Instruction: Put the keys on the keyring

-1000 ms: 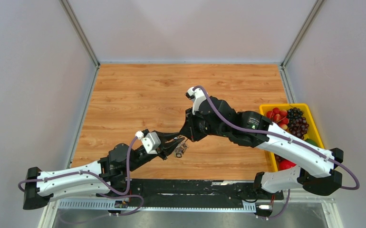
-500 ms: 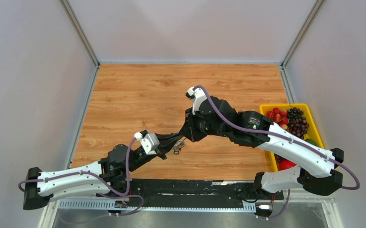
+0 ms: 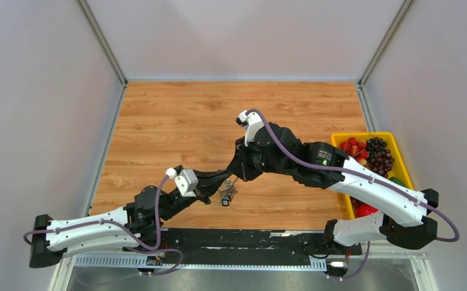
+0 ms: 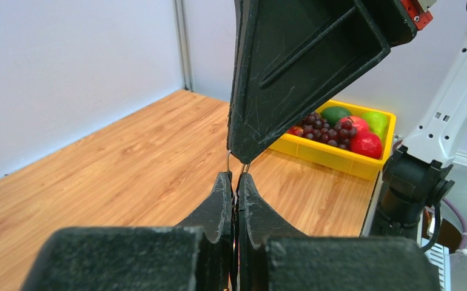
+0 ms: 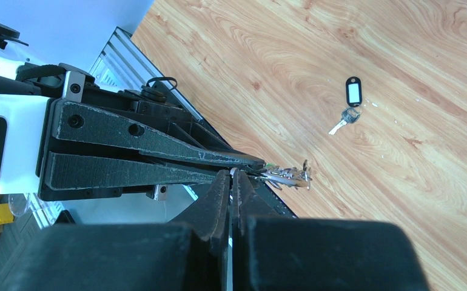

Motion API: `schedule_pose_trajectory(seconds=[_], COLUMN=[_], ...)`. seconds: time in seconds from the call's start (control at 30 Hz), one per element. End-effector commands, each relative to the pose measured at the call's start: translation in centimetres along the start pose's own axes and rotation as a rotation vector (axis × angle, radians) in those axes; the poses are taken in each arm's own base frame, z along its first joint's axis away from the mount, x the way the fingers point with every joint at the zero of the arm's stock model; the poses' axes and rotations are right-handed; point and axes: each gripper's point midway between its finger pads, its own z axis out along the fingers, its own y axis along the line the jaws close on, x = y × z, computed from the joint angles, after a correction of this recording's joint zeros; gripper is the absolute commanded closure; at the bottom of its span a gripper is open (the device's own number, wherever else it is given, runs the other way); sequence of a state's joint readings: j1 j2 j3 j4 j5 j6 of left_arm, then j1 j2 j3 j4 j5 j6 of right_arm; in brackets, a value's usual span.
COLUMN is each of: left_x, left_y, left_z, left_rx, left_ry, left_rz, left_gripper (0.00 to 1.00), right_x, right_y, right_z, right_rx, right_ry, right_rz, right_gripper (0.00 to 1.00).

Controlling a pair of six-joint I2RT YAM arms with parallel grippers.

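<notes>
Both grippers meet above the table's near middle. My left gripper (image 3: 224, 180) is shut on the keyring (image 4: 229, 159), a thin silver wire that shows just past its fingertips in the left wrist view. My right gripper (image 3: 236, 174) comes from the opposite side and is shut on the same keyring (image 5: 233, 171). A bunch of keys (image 5: 288, 177) hangs from the ring beside the fingertips, seen from above as a small dark cluster of keys (image 3: 225, 196). One loose key with a black-framed white tag (image 5: 353, 93) lies flat on the wood; the left arm hides it from above.
A yellow tray (image 3: 340, 136) of fruit stands at the table's right edge, behind the right arm. A black strip (image 3: 249, 236) runs along the near edge by the arm bases. Grey walls close the table on three sides.
My left gripper has shut on the keyring and drawn back slightly to the left. The key bunch has swung a little under the fingertips. The right arm has held still.
</notes>
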State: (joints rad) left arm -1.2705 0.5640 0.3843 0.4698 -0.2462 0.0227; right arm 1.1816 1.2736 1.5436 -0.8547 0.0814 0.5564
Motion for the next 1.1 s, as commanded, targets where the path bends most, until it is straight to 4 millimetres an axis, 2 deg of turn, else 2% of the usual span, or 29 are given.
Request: schedule_pose_trajectory(seconds=[0.0, 0.07, 0.23, 0.47, 0.67, 0.83, 1.07], left_x=[-1.6, -1.5, -1.5, -0.6, 0.0, 0.4, 0.6], left_y=[1.3, 1.6, 2.9, 5.2, 7.0, 8.3, 9.4], left_z=[0.2, 0.1, -0.4, -1.4, -2.4, -3.3, -4.4], left_rx=[-0.075, -0.093, -0.163, -0.291, -0.401, -0.474, -0.537], left_ry=[-0.035, -0.031, -0.024, 0.017, 0.045, 0.056, 0.055], left_rz=[-0.029, -0.028, -0.029, -0.017, -0.008, -0.003, -0.003], left_gripper=[1.0, 1.0, 1.0, 1.0, 1.0, 1.0, 1.0], right_x=[-2.4, -2.9, -3.8, -3.3, -2.2, 0.1, 3.3], right_y=[1.5, 1.5, 0.8, -1.8, -4.3, -6.7, -8.7], right_z=[-2.1, -2.4, -3.2, -2.4, -0.5, 2.5, 6.7], right_rx=[-0.069, -0.064, -0.033, 0.067, 0.146, 0.207, 0.191], right_ry=[-0.101, -0.12, -0.167, -0.186, -0.17, -0.107, -0.045], right_rz=[0.005, 0.005, -0.004, -0.044, -0.072, -0.09, -0.063], right_gripper=[0.99, 0.84, 0.66, 0.62, 0.6, 0.54, 0.45])
